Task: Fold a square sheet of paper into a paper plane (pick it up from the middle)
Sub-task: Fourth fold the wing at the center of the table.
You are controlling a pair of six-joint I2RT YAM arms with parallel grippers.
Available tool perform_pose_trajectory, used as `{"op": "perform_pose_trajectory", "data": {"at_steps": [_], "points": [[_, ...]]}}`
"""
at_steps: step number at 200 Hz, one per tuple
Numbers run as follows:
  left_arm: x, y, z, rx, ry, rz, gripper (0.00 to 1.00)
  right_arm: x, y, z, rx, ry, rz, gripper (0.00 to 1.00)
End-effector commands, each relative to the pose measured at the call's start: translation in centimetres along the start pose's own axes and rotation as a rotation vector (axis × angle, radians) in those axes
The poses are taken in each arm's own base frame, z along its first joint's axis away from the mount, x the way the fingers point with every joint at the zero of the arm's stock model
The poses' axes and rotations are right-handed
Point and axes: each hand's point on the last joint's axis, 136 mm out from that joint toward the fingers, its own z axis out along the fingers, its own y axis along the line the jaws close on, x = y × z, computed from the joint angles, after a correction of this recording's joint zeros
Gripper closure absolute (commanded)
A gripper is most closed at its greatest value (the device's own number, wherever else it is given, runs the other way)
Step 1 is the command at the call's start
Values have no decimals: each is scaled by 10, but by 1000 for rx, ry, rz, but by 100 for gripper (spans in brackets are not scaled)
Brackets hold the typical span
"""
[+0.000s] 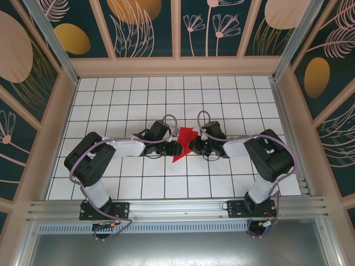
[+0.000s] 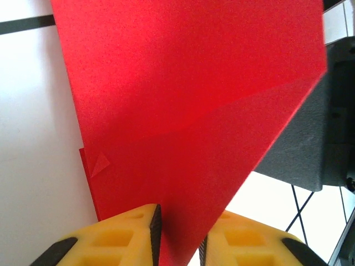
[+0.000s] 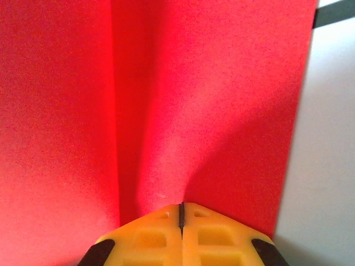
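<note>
- Red paper (image 1: 183,143), partly folded and layered, held mid-bench (image 1: 138,183) between both arms.
- Right end effector (image 3: 181,213) pressed together, pinching the sheet's edge.
- Left end effector (image 2: 179,235) slightly spread, paper running between its fingers (image 2: 133,235); firm grip unclear.
- Advice: keep right pinch steady, close left squarely on the fold, avoid tugging apart.

Bright, even overhead light; the wrist views are soft and slightly blurred, with faint shadows.

Red paper (image 1: 183,144) fills the gap between both arms; surrounding table (image 1: 166,94) lies free.
</note>
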Motion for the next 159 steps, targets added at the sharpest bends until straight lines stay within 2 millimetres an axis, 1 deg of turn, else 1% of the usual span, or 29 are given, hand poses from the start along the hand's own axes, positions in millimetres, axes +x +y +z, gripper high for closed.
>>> {"op": "perform_pose_trajectory", "data": {"at_steps": [1,25,51,71,91,113,137,159], "points": [[-2,-7,-3,32,-10,33,80,7,-17,5,70,24,13,99],[0,-4,0,28,-2,35,87,6,-16,5,68,24,9,99],[2,0,6,18,16,36,89,4,-9,4,48,19,-9,99],[4,5,10,2,31,27,90,-2,3,-2,24,-1,-33,98],[6,13,13,-33,47,23,90,-10,14,-12,10,-43,-56,96],[5,15,14,-47,50,23,90,-18,23,-23,-5,-88,-70,95],[5,11,16,-26,63,20,90,-17,37,-28,-68,-94,-85,95],[5,12,17,-19,59,5,91,-15,53,-26,-134,-80,-99,96]]}}
